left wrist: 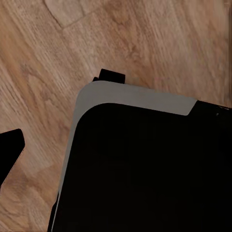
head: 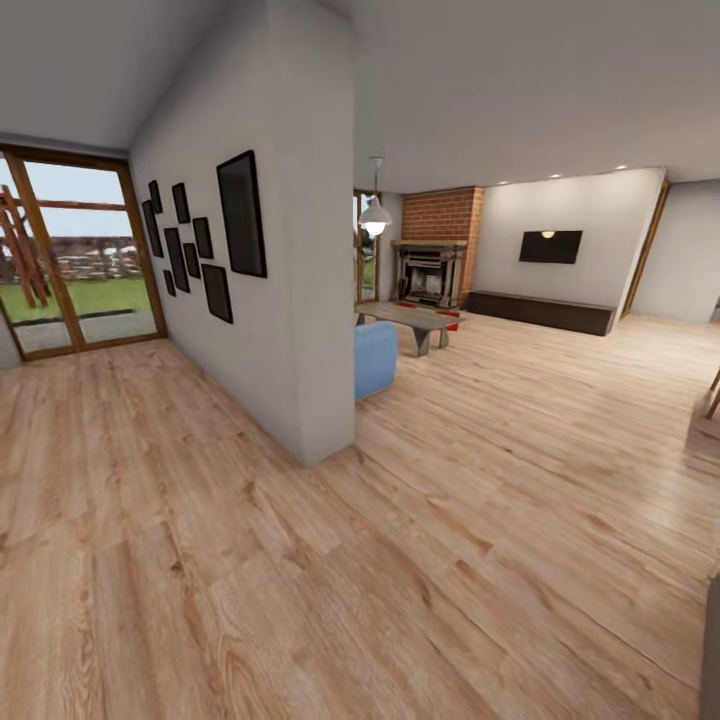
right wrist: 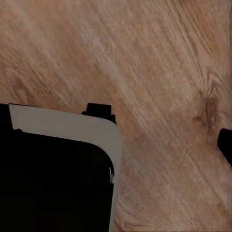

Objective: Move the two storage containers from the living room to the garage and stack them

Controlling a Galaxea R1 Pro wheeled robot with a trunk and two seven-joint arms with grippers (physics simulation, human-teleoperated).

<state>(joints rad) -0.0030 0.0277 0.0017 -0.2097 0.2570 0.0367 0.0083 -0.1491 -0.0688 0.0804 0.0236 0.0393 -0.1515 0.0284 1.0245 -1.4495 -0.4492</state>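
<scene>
1. On the left stand wood-framed glass doors (head: 75, 255) giving onto grass. They are smooth and reflective, set in warm timber.
2. Next comes a white partition wall (head: 290, 300) hung with flat black rectangular frames (head: 242, 213). Its corner juts toward the robot.
3. Behind that corner peeks a soft, rounded blue sofa (head: 375, 357). Past it sit a low grey coffee table (head: 412, 322) and a brick fireplace (head: 436, 258) with a dark mouth.
4. The light wood plank floor (head: 480, 500) runs throughout, strongly grained and matte.
5. The step in hand looks like the approach: the robot is in or entering the living room, and the storage containers are not yet found in these views.
6. The next move calls for rounding the wall corner and searching near the sofa and hearth.
7. Both wrist views look down at planks and the robot's dark, grey-edged base (left wrist: 145, 164); whether either claw is released or clenched cannot be told.
</scene>
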